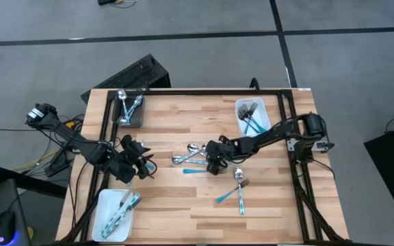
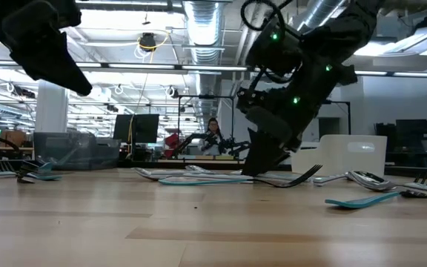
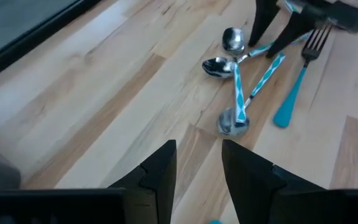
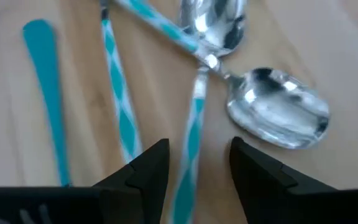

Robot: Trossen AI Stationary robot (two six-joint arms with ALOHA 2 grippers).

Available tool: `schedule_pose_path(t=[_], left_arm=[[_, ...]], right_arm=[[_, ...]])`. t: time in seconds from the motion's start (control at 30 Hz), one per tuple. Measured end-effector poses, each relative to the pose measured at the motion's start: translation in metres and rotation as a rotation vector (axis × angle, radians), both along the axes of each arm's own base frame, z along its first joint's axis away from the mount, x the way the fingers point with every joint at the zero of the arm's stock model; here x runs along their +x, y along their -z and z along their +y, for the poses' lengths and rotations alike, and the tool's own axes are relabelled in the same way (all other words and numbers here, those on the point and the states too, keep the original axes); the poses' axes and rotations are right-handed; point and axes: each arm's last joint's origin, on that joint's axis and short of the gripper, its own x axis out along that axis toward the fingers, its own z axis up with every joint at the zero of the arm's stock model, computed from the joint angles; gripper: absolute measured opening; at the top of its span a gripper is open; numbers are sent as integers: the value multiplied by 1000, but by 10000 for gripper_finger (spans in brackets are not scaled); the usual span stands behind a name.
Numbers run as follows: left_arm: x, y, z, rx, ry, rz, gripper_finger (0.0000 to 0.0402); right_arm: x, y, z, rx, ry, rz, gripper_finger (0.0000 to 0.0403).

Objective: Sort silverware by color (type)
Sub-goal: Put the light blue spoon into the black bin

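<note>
Three spoons (image 1: 187,154) with shiny bowls and teal-and-white handles lie crossed at the table's middle, with a solid-teal-handled fork (image 3: 294,93) beside them. My right gripper (image 4: 194,165) hangs low over this pile and is open. Its fingers stand on either side of one spoon's handle (image 4: 191,134); I see no touch. In the low view its fingertips (image 2: 262,165) reach almost down to the tabletop. My left gripper (image 3: 197,165) is open with nothing between its fingers. It sits left of the pile (image 1: 139,165) and points toward it.
A spoon and a fork (image 1: 239,186) lie nearer the front, right of centre. A dark grey bin (image 1: 130,109) holding silverware stands at the far left. A white tray (image 1: 242,109) with forks stands far right, and another white tray (image 1: 108,222) with silverware is at the near left.
</note>
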Motion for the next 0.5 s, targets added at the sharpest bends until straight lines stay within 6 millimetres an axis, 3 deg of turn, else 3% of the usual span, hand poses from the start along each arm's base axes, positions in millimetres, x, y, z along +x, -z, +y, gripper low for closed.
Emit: schedule_pose_path(t=[0.27, 0.5], left_arm=[[2, 0, -1, 20, -3, -11, 116], [7, -5, -1, 47, -58, -123, 116]], right_arm=[[-3, -1, 11, -55, 3, 2, 169], [-9, -5, 5, -53, -1, 65, 51]])
